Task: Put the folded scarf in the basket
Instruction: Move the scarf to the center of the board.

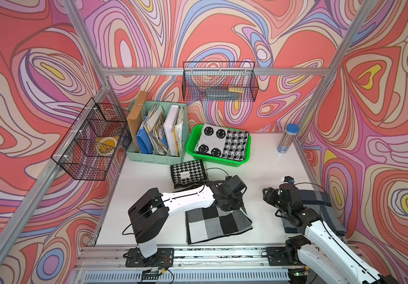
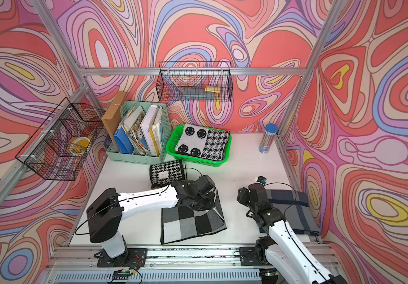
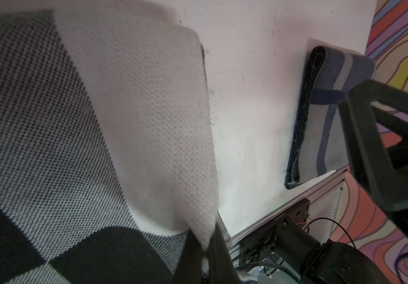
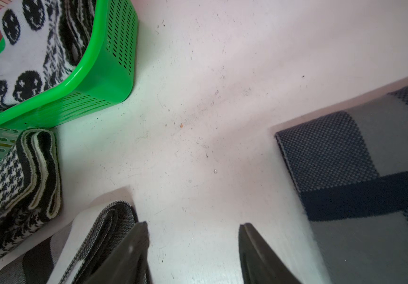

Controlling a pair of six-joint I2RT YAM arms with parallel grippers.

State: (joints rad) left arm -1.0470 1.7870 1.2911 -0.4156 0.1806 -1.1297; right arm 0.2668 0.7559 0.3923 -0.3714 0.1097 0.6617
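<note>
A folded checked scarf (image 1: 217, 223) (image 2: 190, 223) in black, grey and white lies near the table's front edge. My left gripper (image 1: 230, 204) (image 2: 201, 205) (image 3: 204, 242) is over the scarf's far right corner, shut on a white layer (image 3: 149, 110) that rises off the fold. The bright green basket (image 1: 190, 145) (image 2: 171, 145) (image 4: 109, 81) stands at the back and holds a smiley-and-check scarf (image 1: 222, 142). My right gripper (image 1: 268, 194) (image 2: 243, 196) (image 4: 194, 225) hovers open over bare table, with nothing between its fingers.
A houndstooth scarf (image 1: 188, 174) (image 4: 14, 186) lies in front of the basket. A blue-grey scarf (image 2: 296, 211) (image 3: 330, 118) (image 4: 360, 172) lies by the right wall. A mint file organiser (image 1: 156, 132), a black wire basket (image 1: 92, 140) (image 1: 220, 82) and a blue-capped tube (image 1: 287, 139) line the back; another wire basket hangs on the left wall.
</note>
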